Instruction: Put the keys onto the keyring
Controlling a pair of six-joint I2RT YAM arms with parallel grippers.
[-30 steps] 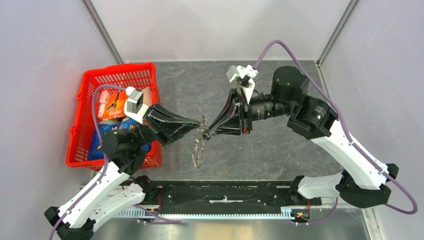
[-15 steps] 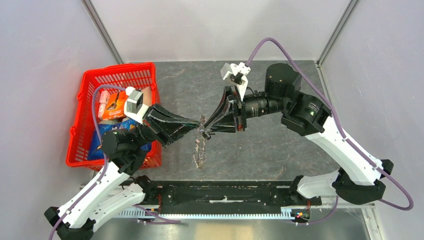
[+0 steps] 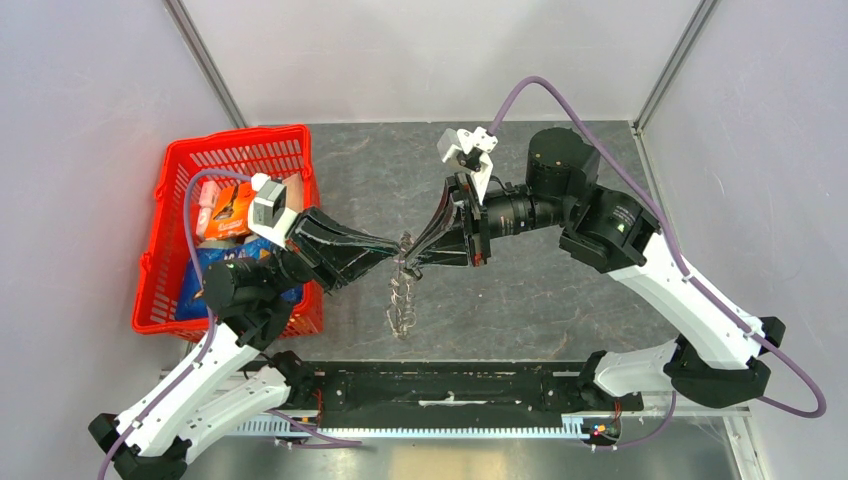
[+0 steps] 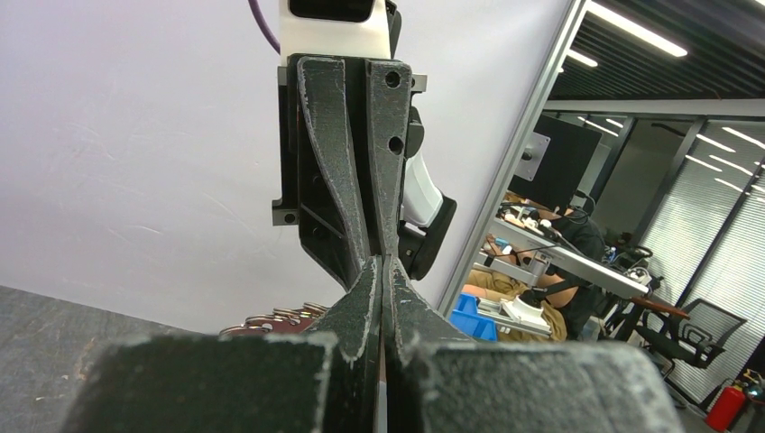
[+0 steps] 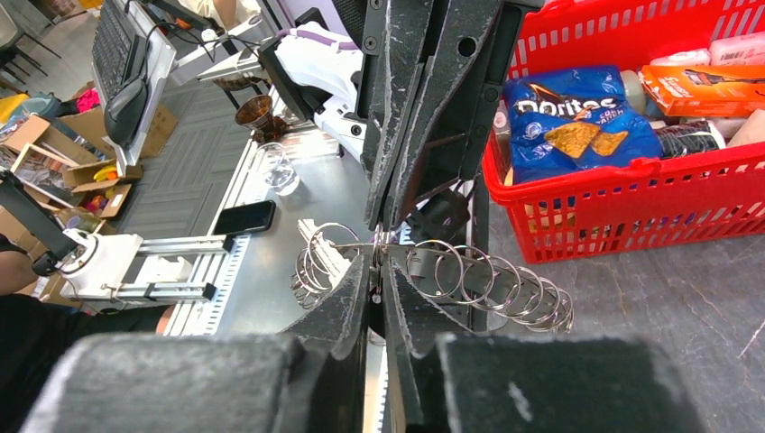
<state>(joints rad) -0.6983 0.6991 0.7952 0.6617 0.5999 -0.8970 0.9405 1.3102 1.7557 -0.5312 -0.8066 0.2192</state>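
Note:
My two grippers meet tip to tip above the table's middle. My left gripper is shut, its tips pinching the keyring, a chain of thin metal rings hanging down between the arms. The keyring also shows in the right wrist view, and its edge in the left wrist view. My right gripper is nearly shut on a thin wire of the keyring, held right against the ring at the left gripper's tips. In the wrist views the left gripper and right gripper both show closed or nearly closed jaws.
A red basket with snack packs stands at the left, beside my left arm; a blue chip bag lies in it. A black rail runs along the table's near edge. Grey walls enclose the back and sides.
My right arm has shifted a little to the left, bringing its tips closer against the left gripper's tips. The hanging rings swayed slightly. The left arm has not moved.

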